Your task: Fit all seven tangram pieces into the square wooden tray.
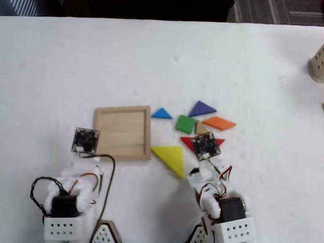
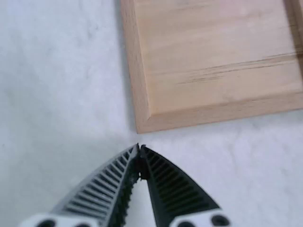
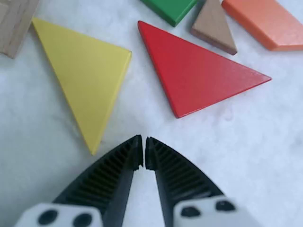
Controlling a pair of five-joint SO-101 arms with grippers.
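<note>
Now, left gripper point(image 2: 140, 149) sits pinched closed just off the tray point(image 2: 137, 71) corner; right gripper point(image 3: 143, 142), also closed, points between yellow triangle point(image 3: 83, 71) and red triangle point(image 3: 199, 75) on the counter point(image 1: 152, 61); a perforated beige object point(image 1: 317, 63) stands well apart.

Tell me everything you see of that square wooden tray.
The square wooden tray is pale wood with visible grain, a raised rim around a shallow floor. It lies flat on the white table, with no pieces in it. The yellow triangle lies close beside one corner; the left gripper, shut, sits just off another.
</note>
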